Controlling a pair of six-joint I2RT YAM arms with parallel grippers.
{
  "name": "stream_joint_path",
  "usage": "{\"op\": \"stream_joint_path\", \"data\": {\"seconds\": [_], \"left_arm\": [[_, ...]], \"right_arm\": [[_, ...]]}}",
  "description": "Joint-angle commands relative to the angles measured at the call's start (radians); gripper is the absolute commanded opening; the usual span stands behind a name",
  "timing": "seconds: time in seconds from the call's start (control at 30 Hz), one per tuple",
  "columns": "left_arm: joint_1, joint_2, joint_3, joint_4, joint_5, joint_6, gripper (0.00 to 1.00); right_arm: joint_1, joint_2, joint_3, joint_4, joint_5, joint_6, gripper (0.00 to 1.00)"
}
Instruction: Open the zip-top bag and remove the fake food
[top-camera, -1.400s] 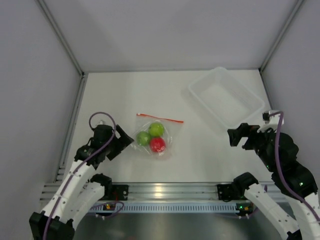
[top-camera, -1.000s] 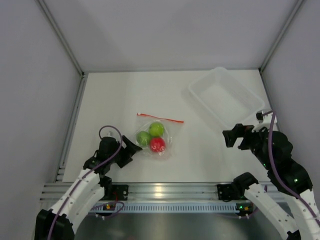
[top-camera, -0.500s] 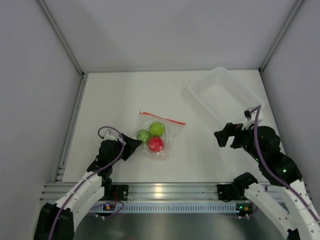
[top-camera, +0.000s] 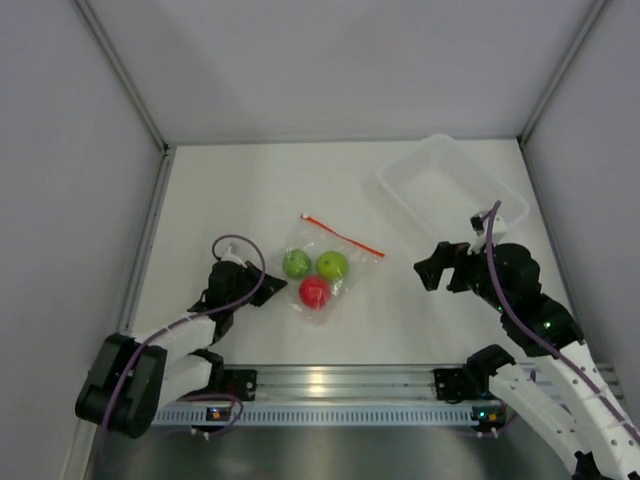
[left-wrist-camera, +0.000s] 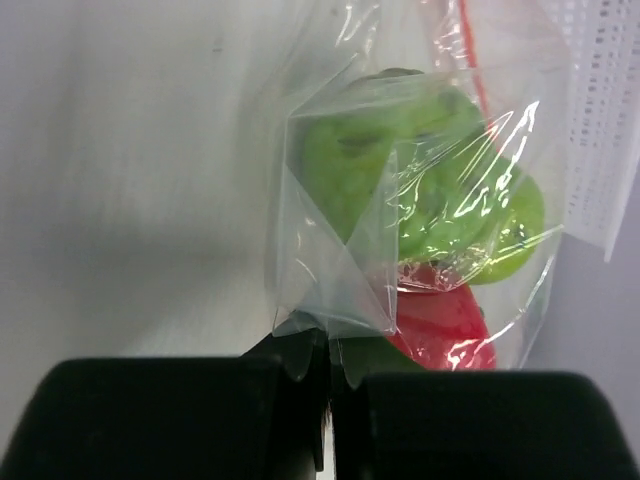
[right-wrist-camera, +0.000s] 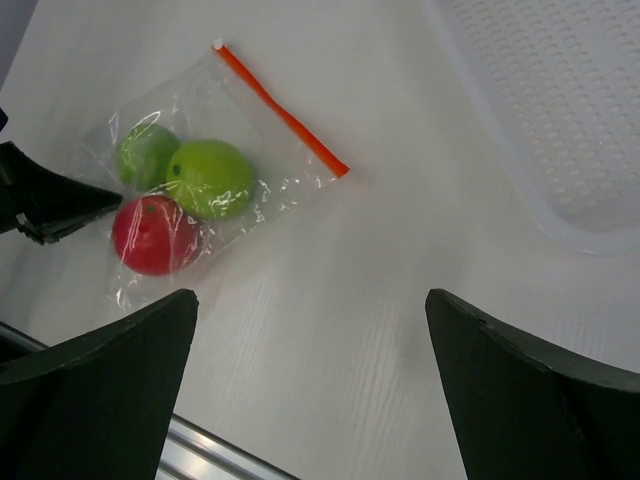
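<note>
The zip-top bag (top-camera: 345, 246) lies flat on the white table, its red-orange zip strip (top-camera: 343, 235) on the far side and still closed. Inside it is the fake food: two lime green balls (top-camera: 296, 264) (top-camera: 332, 265) and one red ball (top-camera: 314, 291). My left gripper (top-camera: 272, 287) is shut on the bag's near-left corner; in the left wrist view the clear plastic (left-wrist-camera: 330, 260) runs down between the closed fingers (left-wrist-camera: 250, 420). My right gripper (top-camera: 432, 270) hovers open to the right of the bag, and its wrist view shows the bag (right-wrist-camera: 270, 150) ahead on the left, apart from its fingers (right-wrist-camera: 110, 380).
A clear rigid tub (top-camera: 405, 160) stands at the back right, its corner also in the right wrist view (right-wrist-camera: 560, 100). Grey walls close off the left, back and right. An aluminium rail (top-camera: 330, 380) runs along the near edge.
My left gripper closed on the bag's corner. The bag has turned and slid right, and its zip strip now slants more. The right arm has moved left toward the bag.
</note>
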Motion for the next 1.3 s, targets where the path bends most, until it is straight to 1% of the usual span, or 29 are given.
{"op": "stream_joint_path", "data": {"seconds": [0.0,0.07,0.13,0.17,0.33,0.5,0.57,0.63,0.67,0.7,0.73,0.77,0.8,0.83,0.9,1.0,1.07,1.1,1.13,1.17,1.23,1.27], "left_arm": [[-0.001,0.071,0.097,0.095,0.163,0.065,0.00],[-0.001,0.091,0.137,0.108,0.244,0.083,0.00],[-0.001,0.085,0.163,0.123,0.295,0.100,0.00],[-0.001,0.070,0.172,0.125,0.334,0.105,0.00],[0.000,-0.016,0.220,0.125,0.436,0.129,0.00],[0.000,-0.071,0.275,0.126,0.578,0.108,0.00],[0.000,-0.091,0.296,0.126,0.609,0.096,0.00],[0.000,-0.106,0.312,0.132,0.655,0.073,0.00],[0.000,-0.114,0.321,0.146,0.669,0.053,0.00],[0.000,-0.128,0.327,0.161,0.693,0.042,0.00],[0.000,-0.137,0.333,0.175,0.700,0.036,0.00],[0.000,-0.145,0.341,0.175,0.703,0.033,0.00],[0.000,-0.151,0.361,0.175,0.710,0.025,0.00],[0.000,-0.152,0.372,0.175,0.729,0.020,0.00],[0.000,-0.153,0.404,0.175,0.733,-0.004,0.00],[0.000,-0.157,0.436,0.175,0.741,-0.038,0.00],[-0.001,-0.171,0.467,0.186,0.729,-0.067,0.00],[-0.001,-0.175,0.479,0.187,0.723,-0.076,0.00],[-0.001,-0.180,0.503,0.192,0.717,-0.084,0.00],[-0.003,-0.185,0.517,0.192,0.701,-0.101,0.00],[-0.003,-0.188,0.543,0.192,0.691,-0.124,0.00],[-0.004,-0.185,0.566,0.192,0.672,-0.148,0.00]], "right_arm": [[0.005,0.017,-0.014,0.095,-0.022,0.016,0.99],[0.005,0.032,-0.025,0.104,-0.021,0.020,0.99],[0.005,0.041,-0.029,0.113,-0.016,0.029,0.99],[0.005,0.057,-0.028,0.110,-0.001,0.040,1.00],[0.003,0.126,-0.009,0.101,0.018,0.092,0.99],[-0.023,0.199,-0.044,0.170,-0.116,0.111,0.99],[-0.041,0.212,-0.058,0.207,-0.169,0.124,0.99],[-0.079,0.213,-0.080,0.236,-0.217,0.134,0.99],[-0.099,0.216,-0.086,0.247,-0.270,0.138,1.00],[-0.145,0.218,-0.097,0.265,-0.303,0.146,0.99],[-0.173,0.230,-0.103,0.276,-0.339,0.149,0.96],[-0.205,0.239,-0.110,0.291,-0.437,0.154,0.95],[-0.269,0.248,-0.124,0.322,-0.493,0.167,0.92],[-0.299,0.267,-0.129,0.333,-0.577,0.175,0.90],[-0.354,0.282,-0.133,0.342,-0.620,0.172,0.88],[-0.356,0.290,-0.141,0.351,-0.636,0.169,0.87],[-0.357,0.293,-0.178,0.411,-0.698,0.199,0.87],[-0.357,0.297,-0.196,0.452,-0.741,0.213,0.87],[-0.354,0.307,-0.216,0.493,-0.819,0.233,0.87],[-0.353,0.313,-0.236,0.579,-0.847,0.258,0.87],[-0.331,0.330,-0.288,0.679,-0.893,0.324,0.87],[-0.311,0.331,-0.313,0.749,-0.886,0.341,0.88]]}}
